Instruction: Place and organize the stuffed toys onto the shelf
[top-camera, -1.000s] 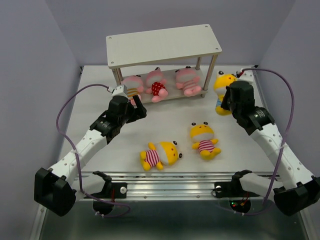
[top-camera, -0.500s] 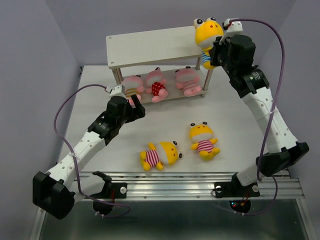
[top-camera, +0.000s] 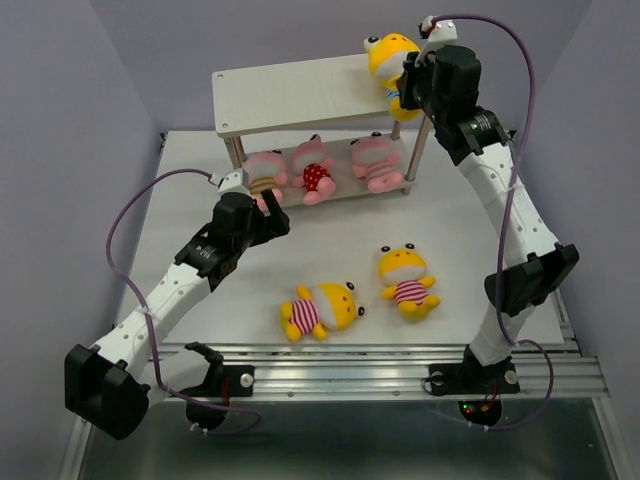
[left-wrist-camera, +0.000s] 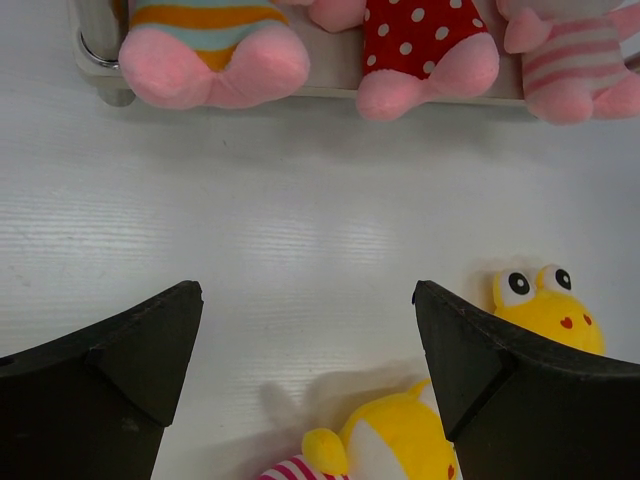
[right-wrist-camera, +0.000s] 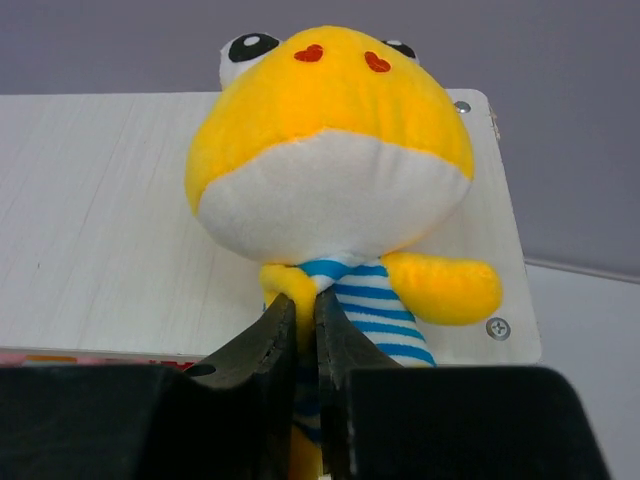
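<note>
Starting to open on one yellow toy (right-wrist-camera: 330, 170), right gripper (right-wrist-camera: 305, 312) overhangs shelf (top-camera: 300, 95); three pink toys (top-camera: 312, 172) shelved, two yellow toys (top-camera: 405, 277) loose, left gripper (left-wrist-camera: 308, 300) agape.

yellow toy (right-wrist-camera: 330, 150): blue-white stripes | shelf (top-camera: 300, 95): pale wood | pink toy (left-wrist-camera: 425, 30): red polka dots

White arms (top-camera: 168, 292), black fingers (left-wrist-camera: 100, 385), purple cables (top-camera: 135, 200)

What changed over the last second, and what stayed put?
The right gripper, carrying the blue-striped toy, rose from beside the shelf to its top board's right end; it is now starting to open. The left gripper stayed open, nearly still; the pink toys on the lower board and two yellow toys on the table did not move.
</note>
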